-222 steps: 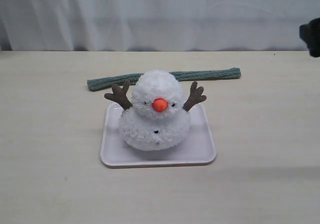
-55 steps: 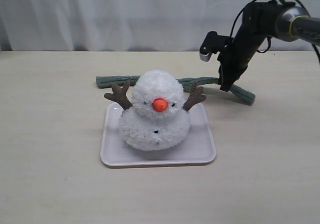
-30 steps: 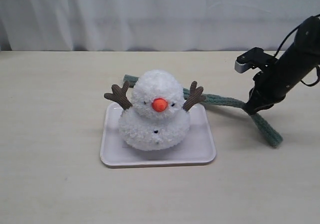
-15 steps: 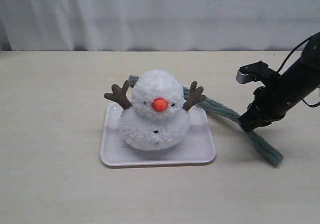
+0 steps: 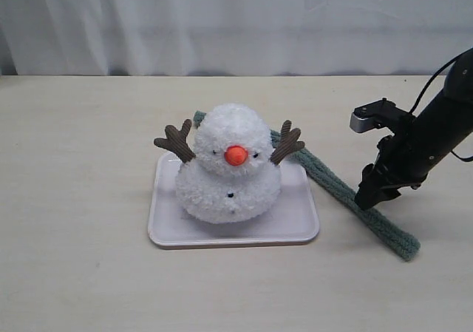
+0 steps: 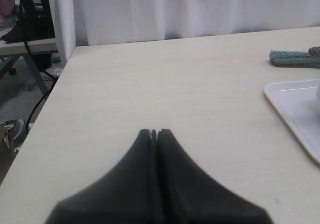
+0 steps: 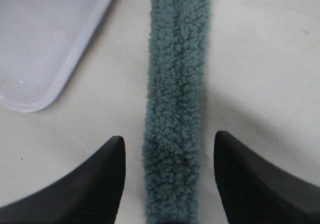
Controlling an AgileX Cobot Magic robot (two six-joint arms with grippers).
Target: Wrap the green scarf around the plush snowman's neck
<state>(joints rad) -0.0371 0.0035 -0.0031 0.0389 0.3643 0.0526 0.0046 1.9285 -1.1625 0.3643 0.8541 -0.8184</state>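
Right gripper (image 7: 169, 136) has just let go — jaws half-spread, empty, straddling the long grey-green fuzzy scarf (image 5: 332, 184). Scarf lies on the pale table (image 5: 89, 273), passing behind the fluffy white plush snowman (image 5: 229, 166) — neck still unwrapped.

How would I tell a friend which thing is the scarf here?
On the table, find the white tray where the plush snowman sits. From behind the snowman a strip trails right past the tray, under the black claw. That green scarf is the only long, fuzzy, grey-green thing there.
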